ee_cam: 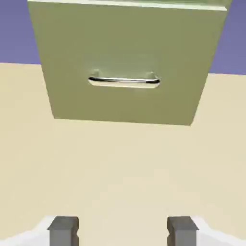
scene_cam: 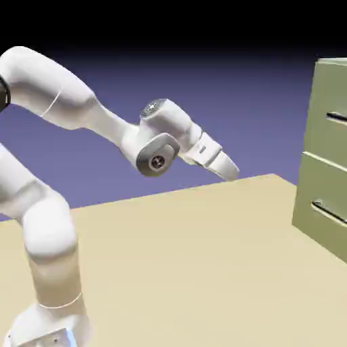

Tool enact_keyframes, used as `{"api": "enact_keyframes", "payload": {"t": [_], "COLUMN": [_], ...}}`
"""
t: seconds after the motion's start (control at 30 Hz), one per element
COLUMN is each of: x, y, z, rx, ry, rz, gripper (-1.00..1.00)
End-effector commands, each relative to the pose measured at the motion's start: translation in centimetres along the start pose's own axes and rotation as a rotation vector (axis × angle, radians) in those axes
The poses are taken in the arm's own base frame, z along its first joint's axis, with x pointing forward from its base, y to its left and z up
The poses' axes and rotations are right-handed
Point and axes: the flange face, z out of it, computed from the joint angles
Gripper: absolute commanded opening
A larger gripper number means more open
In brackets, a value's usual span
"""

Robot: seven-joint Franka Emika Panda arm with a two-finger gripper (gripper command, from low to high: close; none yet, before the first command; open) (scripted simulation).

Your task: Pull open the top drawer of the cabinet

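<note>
Hanging well apart from the cabinet (scene_cam: 324, 135), my two-finger gripper (ee_cam: 123, 233) stands wide, nothing between its grey fingertips. Past them, the lower drawer (ee_cam: 125, 53) faces me, its bar handle (ee_cam: 124, 80) running across. The top drawer (scene_cam: 330, 112) sits above that one on the cabinet, its own bar handle (scene_cam: 337, 118) higher than my fingers. If I reach straight out along my downward tilt, I could catch the lower drawer's bar instead, or knock the cabinet's front. Both drawers look closed; what they contain I cannot tell.
</note>
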Motion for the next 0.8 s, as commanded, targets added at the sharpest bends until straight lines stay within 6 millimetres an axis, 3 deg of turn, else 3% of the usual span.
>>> {"api": "enact_keyframes", "payload": {"t": [0.0,0.17,0.37,0.57,0.77], "x": [0.6,3.8,7.7,11.7,15.7], "y": [-1.1,-5.6,-9.2,-11.1,-11.7], "z": [-0.6,-4.1,-8.0,-10.8,-11.8], "rx": [0.026,0.134,0.207,0.206,0.128], "ry": [0.012,0.098,0.244,0.412,0.573], "rz": [-0.077,-0.448,-0.865,-1.25,-1.609], "gripper": [0.0,0.0,0.0,0.0,0.0]}}
